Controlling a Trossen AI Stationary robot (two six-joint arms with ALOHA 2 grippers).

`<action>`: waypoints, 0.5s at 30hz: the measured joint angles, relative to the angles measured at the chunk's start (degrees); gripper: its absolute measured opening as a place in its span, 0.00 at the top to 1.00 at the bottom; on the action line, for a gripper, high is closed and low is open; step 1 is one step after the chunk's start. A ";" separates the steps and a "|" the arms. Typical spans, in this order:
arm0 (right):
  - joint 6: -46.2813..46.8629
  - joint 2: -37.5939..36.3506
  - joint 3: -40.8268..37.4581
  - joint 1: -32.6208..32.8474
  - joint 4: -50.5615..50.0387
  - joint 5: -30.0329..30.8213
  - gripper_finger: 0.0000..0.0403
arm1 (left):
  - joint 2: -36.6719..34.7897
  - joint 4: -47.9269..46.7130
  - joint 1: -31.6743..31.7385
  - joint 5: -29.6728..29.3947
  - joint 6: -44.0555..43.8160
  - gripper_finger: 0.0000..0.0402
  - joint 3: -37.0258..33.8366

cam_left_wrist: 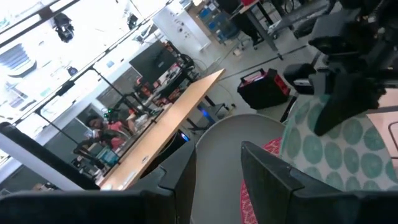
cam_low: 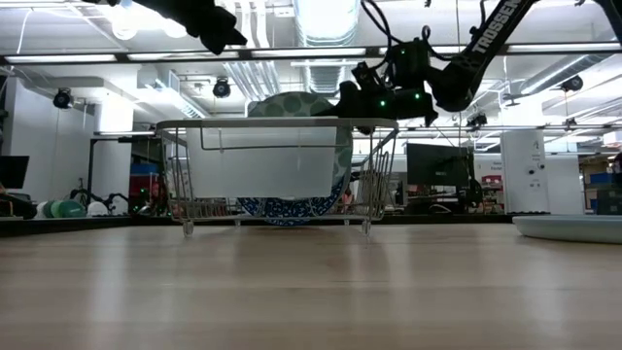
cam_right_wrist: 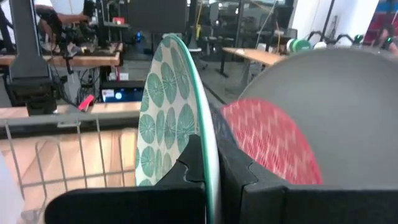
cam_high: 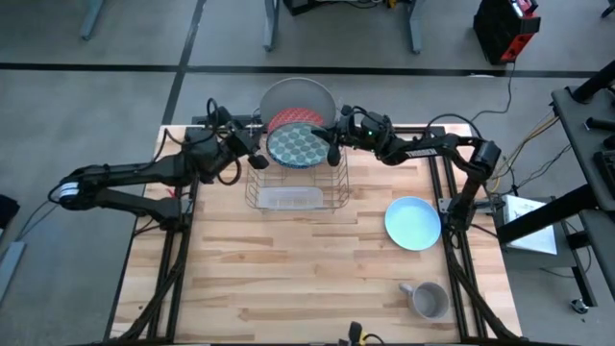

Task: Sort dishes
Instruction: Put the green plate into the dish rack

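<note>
Four dishes stand on edge in the wire rack at the table's far middle: a large grey plate at the back, a red patterned one, a blue speckled one, and a green-patterned one in front. My right gripper is shut on the green-patterned plate. At the rack's far left corner my left gripper hovers open, touching nothing, and the grey plate shows beyond its fingers. A smaller light-blue plate lies flat on the table at the right. My right gripper pinches the green-patterned plate's rim on the plate's right side, one finger on each face. The fingers come about level from the table's right. The plate stands upright on edge, with its lower part down in the rack.
A grey mug sits near the table's front right. A white tray hangs inside the rack's near wall. The near half of the wooden table is bare wood.
</note>
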 joint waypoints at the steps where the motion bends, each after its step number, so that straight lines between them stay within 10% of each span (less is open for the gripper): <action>1: 0.18 0.23 0.00 0.00 -0.11 0.02 1.00 | 0.24 0.17 0.02 0.00 0.00 0.71 0.00; 15: 0.89 1.75 0.00 0.13 -2.67 0.02 1.00 | 2.55 1.68 0.45 0.02 -0.02 0.71 0.00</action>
